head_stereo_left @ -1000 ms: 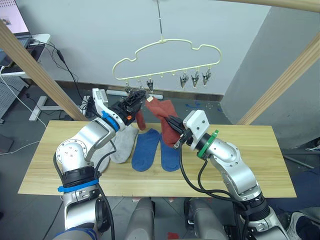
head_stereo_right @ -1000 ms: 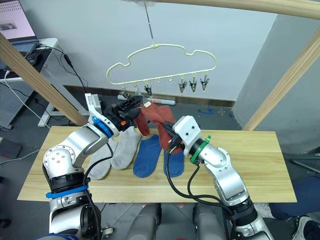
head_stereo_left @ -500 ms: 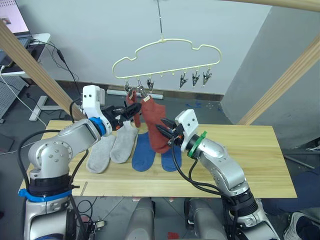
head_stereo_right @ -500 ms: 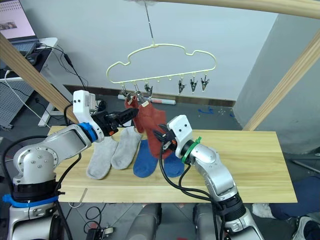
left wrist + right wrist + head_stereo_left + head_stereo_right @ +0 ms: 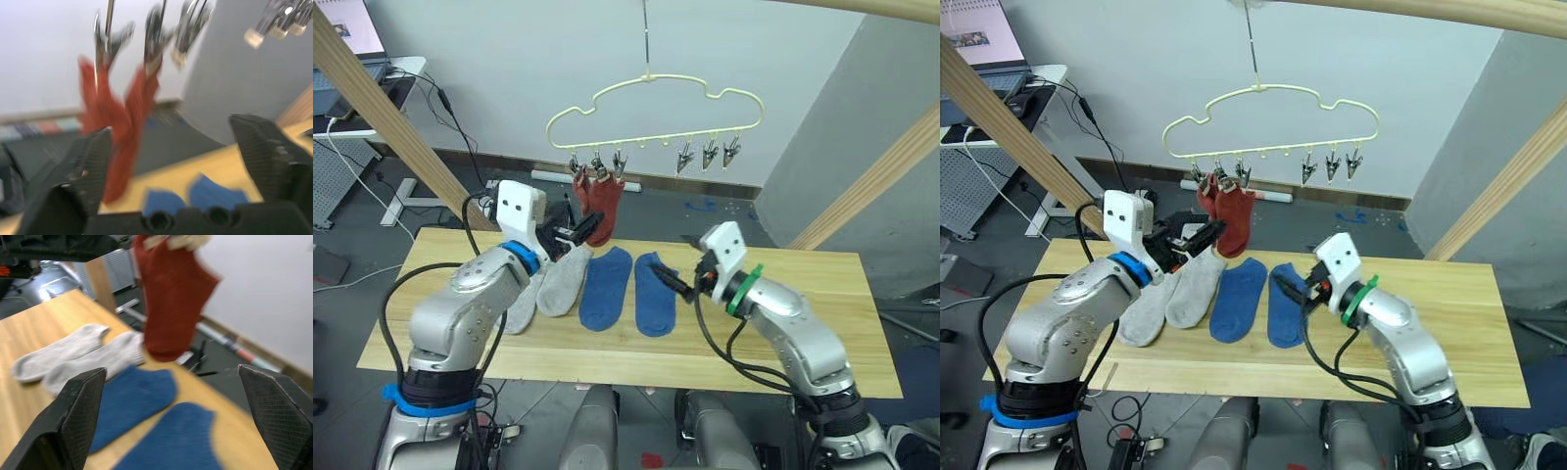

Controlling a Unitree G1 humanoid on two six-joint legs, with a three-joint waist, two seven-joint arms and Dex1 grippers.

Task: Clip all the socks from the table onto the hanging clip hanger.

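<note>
The pale yellow clip hanger [image 5: 651, 106] hangs above the far side of the table [image 5: 822, 269]. Two rust red socks [image 5: 598, 200] dangle side by side from its leftmost clips. On the table lie two light grey socks [image 5: 564, 281] and two blue socks [image 5: 607, 288] in a row. My left gripper [image 5: 572, 232] is open just left of and below the red socks, holding nothing. In the left wrist view the red socks [image 5: 120, 127] hang beyond its spread fingers. My right gripper [image 5: 678, 284] is open and empty, low over the right blue sock [image 5: 655, 294].
Three free metal clips [image 5: 708, 154] hang on the hanger's right half. Slanted wooden beams stand at the left [image 5: 391, 127] and right [image 5: 871, 186] of the table. The table's right half is bare wood.
My right gripper opened and let go of the red sock, then dropped toward the table. My left gripper moved a little at the same height. The sock now hangs clipped.
</note>
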